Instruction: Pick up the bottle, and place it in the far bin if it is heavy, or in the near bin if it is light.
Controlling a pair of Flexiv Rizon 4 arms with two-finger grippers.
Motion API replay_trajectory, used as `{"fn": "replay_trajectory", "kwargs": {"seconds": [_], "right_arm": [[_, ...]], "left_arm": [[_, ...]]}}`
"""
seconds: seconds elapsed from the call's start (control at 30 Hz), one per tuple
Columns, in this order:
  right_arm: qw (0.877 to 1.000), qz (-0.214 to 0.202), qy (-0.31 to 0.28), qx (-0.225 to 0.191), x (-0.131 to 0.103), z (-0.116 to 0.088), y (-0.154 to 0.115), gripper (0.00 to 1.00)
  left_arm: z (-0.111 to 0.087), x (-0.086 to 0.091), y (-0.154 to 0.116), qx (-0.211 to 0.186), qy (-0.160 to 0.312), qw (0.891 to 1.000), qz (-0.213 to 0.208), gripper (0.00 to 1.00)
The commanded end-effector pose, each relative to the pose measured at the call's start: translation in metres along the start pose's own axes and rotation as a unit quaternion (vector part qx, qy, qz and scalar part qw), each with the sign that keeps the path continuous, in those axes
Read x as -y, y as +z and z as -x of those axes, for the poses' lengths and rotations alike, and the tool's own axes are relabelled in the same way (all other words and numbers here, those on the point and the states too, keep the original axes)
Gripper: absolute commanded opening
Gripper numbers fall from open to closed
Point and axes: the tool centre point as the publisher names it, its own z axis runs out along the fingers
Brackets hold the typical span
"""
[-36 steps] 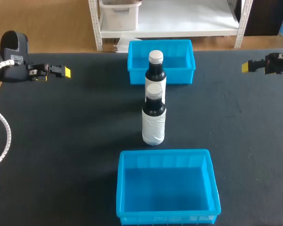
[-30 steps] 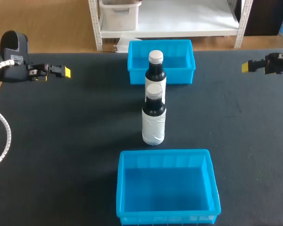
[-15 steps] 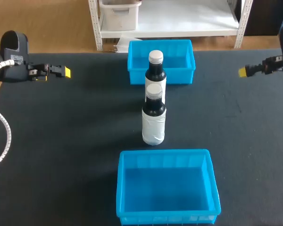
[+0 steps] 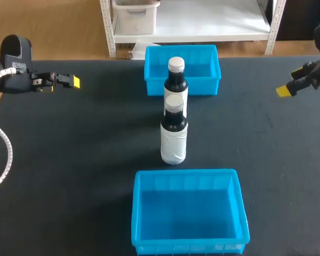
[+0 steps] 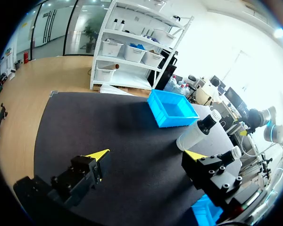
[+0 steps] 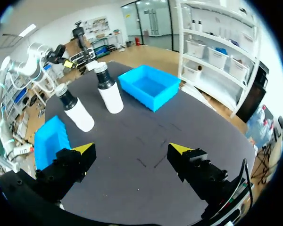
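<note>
Two dark bottles with white caps and white labels stand upright in a row mid-table: the far bottle just in front of the far blue bin, the near bottle between it and the near blue bin. My left gripper hangs open at the table's far left, empty. My right gripper hangs open at the far right, empty, well away from the bottles.
Both bins are empty. The black table top is bare to either side of the bottle row. The far bottle stands a little in front of the far bin's front wall.
My right gripper has turned almost in place over the table's right side and tilted down. The left arm, bottles and bins have not moved.
</note>
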Motion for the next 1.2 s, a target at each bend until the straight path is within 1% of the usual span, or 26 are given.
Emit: {"fn": "replay_trajectory", "kwargs": {"seconds": [0.03,0.07,0.1,0.17,0.2,0.27,0.3,0.33,0.5,0.63,0.8,0.93,1.07,1.2], "right_arm": [[0.954,0.264,-0.135,-0.041,0.003,0.006,0.002,1.00],[0.952,0.263,-0.155,-0.027,-0.001,0.007,0.004,1.00],[0.955,0.251,-0.156,-0.018,-0.006,0.009,0.006,1.00],[0.949,0.252,-0.188,0.003,-0.018,0.011,0.009,1.00],[0.950,0.245,-0.191,0.006,-0.024,0.011,0.011,1.00],[0.947,0.241,-0.213,0.012,-0.038,0.012,0.017,1.00],[0.948,0.234,-0.216,0.012,-0.043,0.013,0.019,1.00],[0.946,0.236,-0.221,0.019,-0.049,0.013,0.022,1.00],[0.950,0.209,-0.230,0.023,-0.083,0.017,0.037,1.00],[0.947,0.212,-0.238,0.041,-0.107,0.022,0.050,1.00],[0.944,0.220,-0.241,0.057,-0.121,0.033,0.061,1.00],[0.944,0.220,-0.235,0.069,-0.130,0.039,0.070,1.00],[0.935,0.247,-0.241,0.083,-0.137,0.046,0.086,1.00],[0.926,0.267,-0.253,0.086,-0.142,0.055,0.103,1.00]], "left_arm": [[0.000,0.000,0.000,0.000,0.000,1.000,0.000,1.00],[0.000,0.000,0.000,0.000,0.000,1.000,0.000,1.00],[0.000,0.000,0.000,0.000,0.000,1.000,0.000,1.00],[0.000,0.000,0.000,0.000,0.000,1.000,0.000,1.00],[0.000,0.000,0.000,0.000,0.000,1.000,0.000,1.00],[0.000,0.000,0.000,0.000,0.000,1.000,0.000,1.00],[0.000,0.000,0.000,0.000,0.000,1.000,0.000,1.00],[0.000,0.000,0.000,0.000,0.000,1.000,0.000,1.00],[0.000,0.000,0.000,0.000,0.000,1.000,0.000,1.00],[0.000,0.000,0.000,0.000,0.000,1.000,0.000,1.00],[0.000,0.000,0.000,0.000,0.000,1.000,0.000,1.00],[0.000,0.000,0.000,0.000,0.000,1.000,0.000,1.00],[0.000,0.000,0.000,0.000,0.000,1.000,0.000,1.00],[0.000,0.000,0.000,0.000,0.000,1.000,0.000,1.00]]}}
